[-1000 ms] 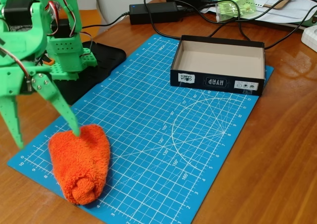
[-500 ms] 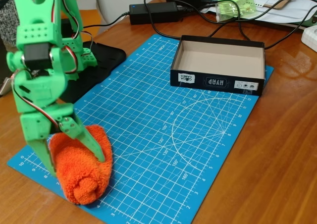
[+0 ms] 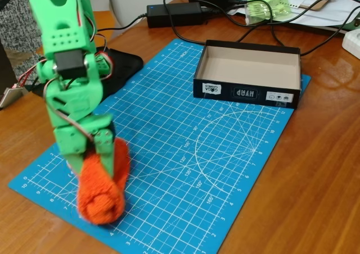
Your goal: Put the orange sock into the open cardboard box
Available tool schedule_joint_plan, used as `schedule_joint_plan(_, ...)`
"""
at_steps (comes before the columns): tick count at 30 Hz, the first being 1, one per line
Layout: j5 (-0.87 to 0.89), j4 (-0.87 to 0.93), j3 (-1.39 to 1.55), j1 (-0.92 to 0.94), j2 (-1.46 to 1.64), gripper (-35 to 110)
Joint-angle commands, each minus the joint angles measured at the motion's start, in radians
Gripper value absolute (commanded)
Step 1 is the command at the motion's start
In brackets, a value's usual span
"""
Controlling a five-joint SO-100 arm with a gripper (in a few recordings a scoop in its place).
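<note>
Bright green printed two-finger gripper (image 3: 93,167) down at the near left corner of the blue gridded cutting mat (image 3: 185,153), fingers drawn in narrow and clamped across the upper half of the bright orange fluffy terry-cloth sock (image 3: 104,195). Sock bunched into a thick upright-leaning roll between the fingers, knobbly rounded end sticking out below and resting on the mat; probably squeezed mid-body so the soft pile compresses into one bundle and does not trail loose. Not yet lifted, by the look of the contact with the mat.

Shallow black-sided open cardboard box (image 3: 247,91) with plain tan inside and small white labels, at the far right of the mat, well apart from the sock, open side up and holding nothing — an easy drop target from above. Black power adapter bricks (image 3: 174,12) and cables on the brown wooden table (image 3: 304,186) behind the box, outside the likely carry path.
</note>
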Motion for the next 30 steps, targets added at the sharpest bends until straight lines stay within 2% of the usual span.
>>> schedule_joint_plan(1,0.147,0.072,0.058,-0.124,0.239,0)
schedule_joint_plan(8,0.617,0.262,0.074,-0.528,0.615,0)
schedule_joint_plan(11,0.747,0.302,0.077,-0.712,0.733,0)
schedule_joint_plan(16,0.891,0.268,0.112,-0.953,0.796,0)
schedule_joint_plan(19,0.953,0.138,0.193,-1.019,0.787,0)
schedule_joint_plan(23,1.045,-0.161,0.33,-1.055,0.746,0)
schedule_joint_plan(30,1.098,-0.529,0.341,-1.08,0.502,0)
